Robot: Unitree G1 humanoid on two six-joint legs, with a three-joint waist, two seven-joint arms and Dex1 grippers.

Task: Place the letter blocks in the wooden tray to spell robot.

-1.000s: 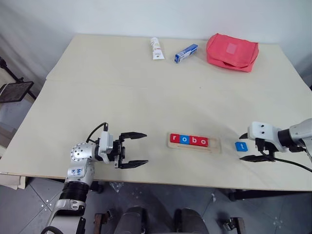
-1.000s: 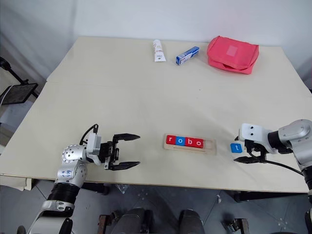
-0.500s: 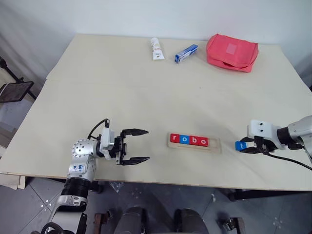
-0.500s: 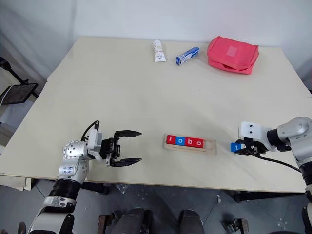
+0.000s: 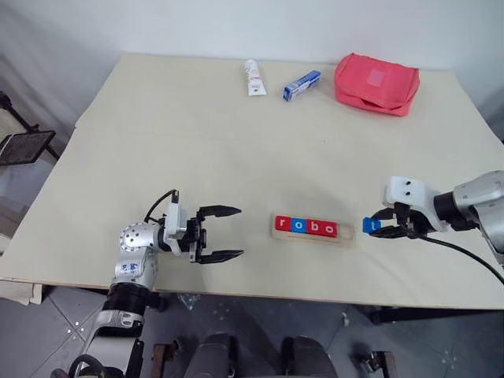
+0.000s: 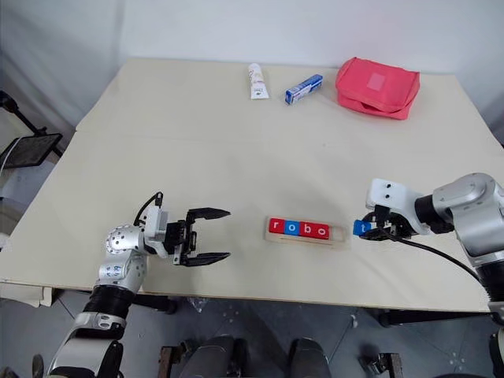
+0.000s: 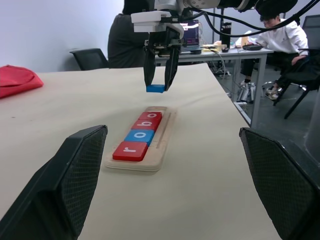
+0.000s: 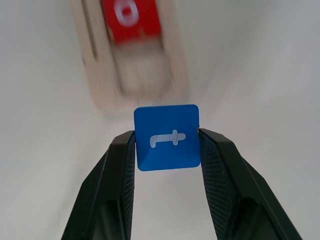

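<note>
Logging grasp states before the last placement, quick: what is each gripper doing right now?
Left gripper: open, holding nothing.
Right gripper: shut on the blue t block, lifted near the wooden tray's free end.

A pale beige rectangular table (image 5: pixel 236 142) bears a narrow pale wooden tray (image 5: pixel 315 231) near its front edge, holding four flat square letter blocks (image 5: pixel 305 227), red, blue, red, red, spelling "robo". Just right of the tray, the right gripper (image 5: pixel 380 224) pinches a blue letter block (image 5: pixel 371 225) between its black fingers. The left gripper (image 5: pixel 228 233) hangs open left of the tray. At the far edge lie a white tube (image 5: pixel 252 78), a blue-and-white box (image 5: pixel 301 86) and a red fabric pouch (image 5: pixel 376 83).
</note>
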